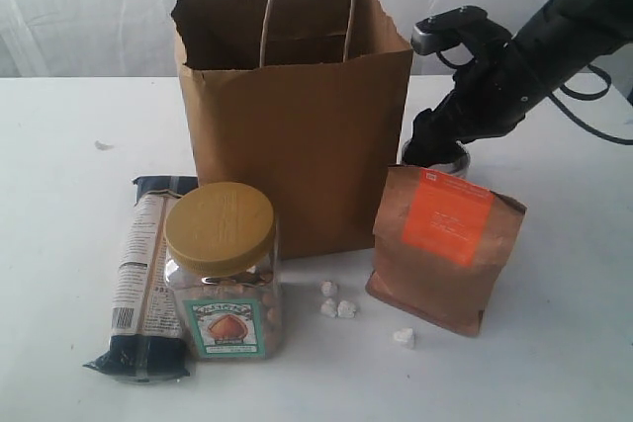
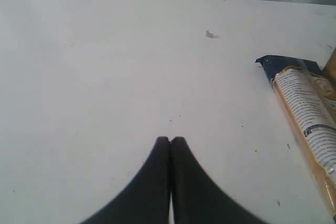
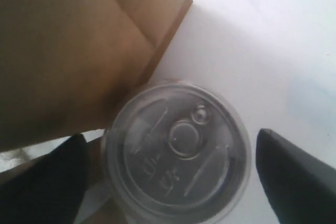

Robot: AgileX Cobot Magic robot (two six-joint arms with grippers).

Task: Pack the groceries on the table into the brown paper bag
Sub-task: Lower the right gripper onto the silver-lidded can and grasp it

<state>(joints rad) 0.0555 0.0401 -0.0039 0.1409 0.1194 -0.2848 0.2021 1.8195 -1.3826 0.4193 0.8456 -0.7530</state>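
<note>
The brown paper bag (image 1: 297, 126) stands upright and open at the middle of the table (image 1: 59, 244). Just right of it, behind the orange-labelled brown pouch (image 1: 445, 244), sits the clear can (image 3: 176, 148); only its rim (image 1: 440, 158) shows in the exterior view. My right gripper (image 3: 170, 137) hangs over the can, open, with one finger (image 3: 294, 177) on each side and a gap to the can. The tan-lidded nut jar (image 1: 223, 269) and long packet (image 1: 148, 274) lie front left. My left gripper (image 2: 170, 140) is shut and empty over bare table, the packet (image 2: 307, 114) off to one side.
Small white crumbs (image 1: 336, 301) lie in front of the bag, and one more crumb (image 1: 403, 336) lies nearer the pouch. A tiny scrap (image 1: 102, 145) rests on the table at the far left. The bag's wall (image 3: 79, 40) is close beside the can.
</note>
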